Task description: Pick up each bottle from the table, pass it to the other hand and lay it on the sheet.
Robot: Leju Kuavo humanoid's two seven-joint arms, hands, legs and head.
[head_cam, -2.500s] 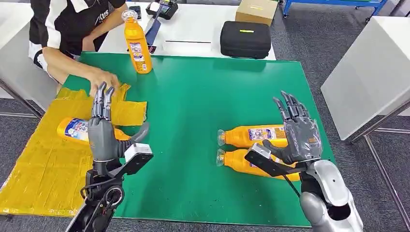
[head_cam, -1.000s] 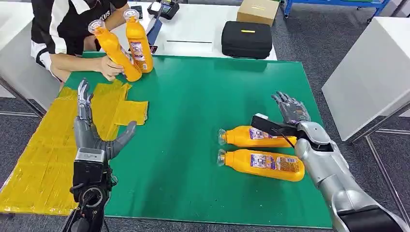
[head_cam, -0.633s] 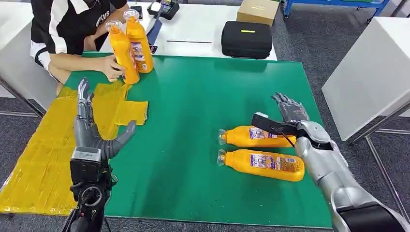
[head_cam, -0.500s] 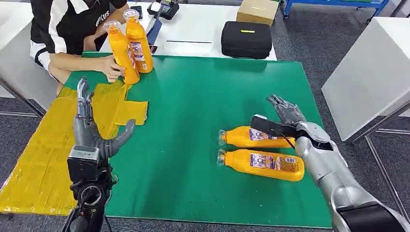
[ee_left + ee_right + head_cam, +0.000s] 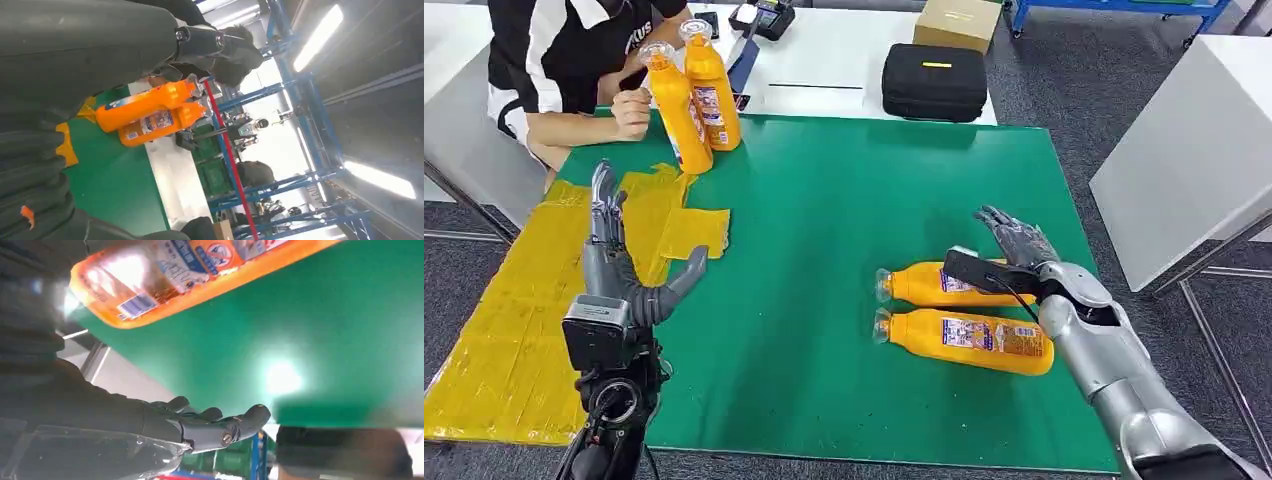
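Two orange bottles lie side by side on the right of the green mat [image 5: 844, 230], the farther one [image 5: 929, 285] and the nearer one [image 5: 969, 340], caps pointing left. My right hand [image 5: 1016, 240] hovers open, fingers spread, over the base end of the farther bottle, which appears close up in the right wrist view [image 5: 200, 275]. My left hand [image 5: 614, 270] stands open and holds nothing, fingers up, over the edge of the yellow sheet [image 5: 504, 300]. Two more bottles [image 5: 677, 105] [image 5: 709, 88] stand upright at the mat's far left corner, also in the left wrist view [image 5: 150, 112].
A person [image 5: 564, 60] sits at the far left, one hand [image 5: 631, 110] beside the upright bottles. A black case [image 5: 932, 80] and a cardboard box [image 5: 956, 20] rest on the white table behind. A white table [image 5: 1194, 140] stands to the right.
The person took a bottle off the yellow sheet, stood it beside the other upright one and let go. My right hand came down toward the farther lying bottle. My left hand moved aside, empty.
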